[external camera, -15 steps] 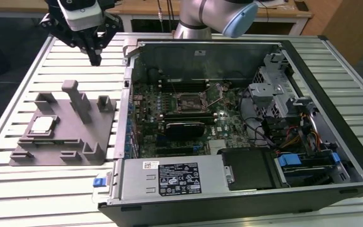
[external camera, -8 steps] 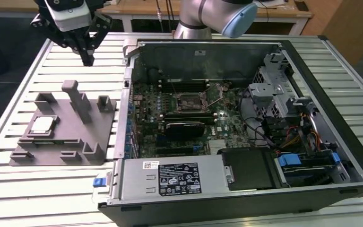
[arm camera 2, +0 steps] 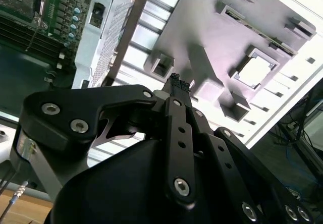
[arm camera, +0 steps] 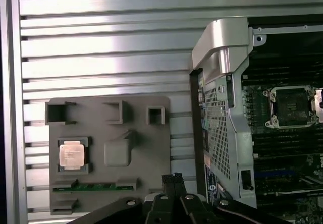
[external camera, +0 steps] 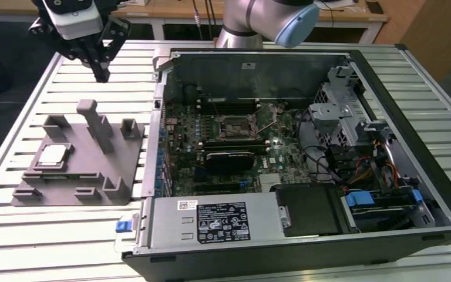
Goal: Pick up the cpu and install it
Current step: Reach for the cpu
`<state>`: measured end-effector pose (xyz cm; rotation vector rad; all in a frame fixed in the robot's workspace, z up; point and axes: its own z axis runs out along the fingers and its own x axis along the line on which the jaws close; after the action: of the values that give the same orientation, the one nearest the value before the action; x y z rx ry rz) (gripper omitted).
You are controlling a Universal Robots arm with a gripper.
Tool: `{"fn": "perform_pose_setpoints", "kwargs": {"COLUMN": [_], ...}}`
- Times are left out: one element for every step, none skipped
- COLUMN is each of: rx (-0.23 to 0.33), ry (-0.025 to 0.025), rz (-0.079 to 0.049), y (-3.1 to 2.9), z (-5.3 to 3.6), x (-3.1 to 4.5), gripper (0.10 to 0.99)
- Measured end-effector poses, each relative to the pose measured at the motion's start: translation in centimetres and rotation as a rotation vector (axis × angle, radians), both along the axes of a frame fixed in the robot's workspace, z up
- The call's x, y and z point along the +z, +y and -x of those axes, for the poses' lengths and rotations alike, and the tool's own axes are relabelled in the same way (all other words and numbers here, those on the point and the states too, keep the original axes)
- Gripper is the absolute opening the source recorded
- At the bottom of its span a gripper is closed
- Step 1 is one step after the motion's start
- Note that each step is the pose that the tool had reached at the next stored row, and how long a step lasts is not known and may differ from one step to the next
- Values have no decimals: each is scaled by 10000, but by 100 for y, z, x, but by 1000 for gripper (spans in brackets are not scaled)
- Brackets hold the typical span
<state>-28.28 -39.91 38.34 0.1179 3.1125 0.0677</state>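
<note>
The cpu (external camera: 53, 154) (arm camera: 71, 154) (arm camera 2: 254, 71) is a small pale silver square lying flat in a recess of the grey plastic fixture (external camera: 92, 182) (arm camera: 151, 148) on the exterior view's left. My gripper (external camera: 100, 75) (arm camera: 171, 177) (arm camera 2: 179, 85) hangs high above the slatted table, over the fixture's right side and well apart from the cpu. Its black fingers are pressed together and hold nothing. The open cpu socket (external camera: 237, 126) (arm camera: 292, 105) sits on the motherboard inside the computer case.
The open computer case (external camera: 413, 194) lies on its side on the exterior view's right, its metal wall (arm camera: 222, 52) rising beside the fixture. One tall post stands up from the fixture. A green memory stick (arm camera: 96, 186) lies in a fixture slot. The slatted table (external camera: 69, 235) surrounds everything.
</note>
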Motion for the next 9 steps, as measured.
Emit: {"fn": "perform_pose_setpoints", "kwargs": {"rx": [0, -1, -1, -1, -1, -1, -1, -1, -1], "ry": [0, 0, 0, 0, 0, -1, 0, 0, 0], "rz": [0, 0, 0, 0, 0, 0, 0, 0, 1], "y": [0, 0, 0, 0, 0, 0, 0, 0, 0], "z": [15, 31, 47, 63, 79, 95, 111, 126, 143], "x": [-1, -2, -3, -4, -5, -6, -7, -8, -9], "gripper": [106, 106, 106, 106, 106, 106, 106, 106, 106]}}
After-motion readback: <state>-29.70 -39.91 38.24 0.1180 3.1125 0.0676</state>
